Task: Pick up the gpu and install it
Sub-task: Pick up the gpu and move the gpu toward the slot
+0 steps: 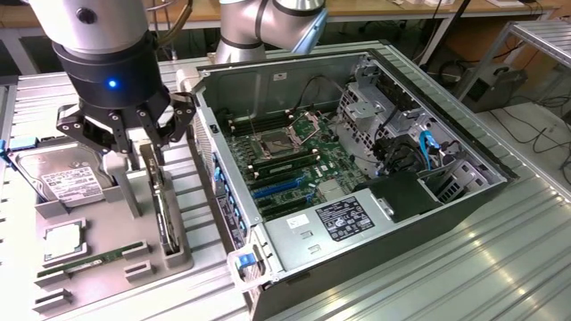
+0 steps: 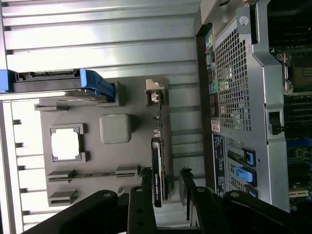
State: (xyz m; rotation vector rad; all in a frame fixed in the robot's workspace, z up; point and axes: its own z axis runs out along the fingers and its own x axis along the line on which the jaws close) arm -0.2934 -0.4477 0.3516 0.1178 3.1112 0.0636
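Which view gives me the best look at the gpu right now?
The wrist view: the gpu runs edge-on between the fingers of the open gripper. The exterior view shows it as a thin dark strip standing on edge in the grey holder beside the computer case, its upper end behind the gripper.

Slatted table [image 1: 517, 267] bears a seemingly plastic tray [image 1: 103, 227] and computer case [image 1: 267, 80].

Bright light fell on the ribbed silver metal table [image 1: 499, 267], and glare bleached its slats at the lower left of the exterior view. The white-labelled silver hard drive [image 1: 67, 180] and the pale square processor chip [image 1: 63, 241] bloomed white. The open black computer case [image 1: 267, 87] held soft shadow inside. In the wrist view the slats [image 2: 97, 44] and chip [image 2: 66, 145] burned out.
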